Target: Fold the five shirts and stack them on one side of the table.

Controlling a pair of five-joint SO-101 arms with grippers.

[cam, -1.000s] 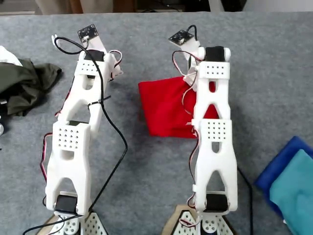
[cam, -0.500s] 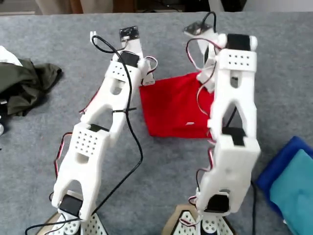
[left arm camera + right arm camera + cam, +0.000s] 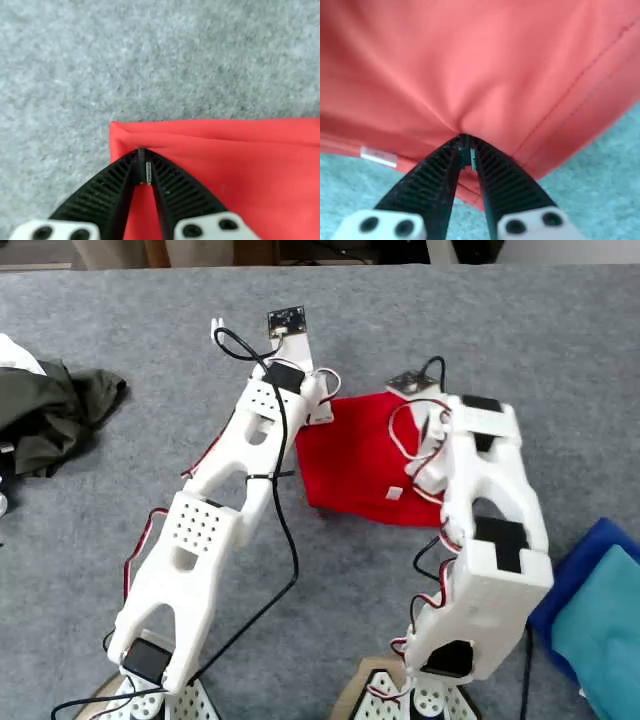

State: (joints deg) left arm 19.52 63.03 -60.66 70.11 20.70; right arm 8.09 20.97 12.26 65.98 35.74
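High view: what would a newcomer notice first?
The bright red folded cloth shirt in the middle of the grey felt table, with the left gripper shut at its far corner and the right gripper pinching its fabric. A crumpled dark olive shirt lies at the left edge, a blue and teal folded stack at the right.

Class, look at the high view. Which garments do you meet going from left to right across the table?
crumpled dark olive shirt → red shirt → stack of blue and teal shirts
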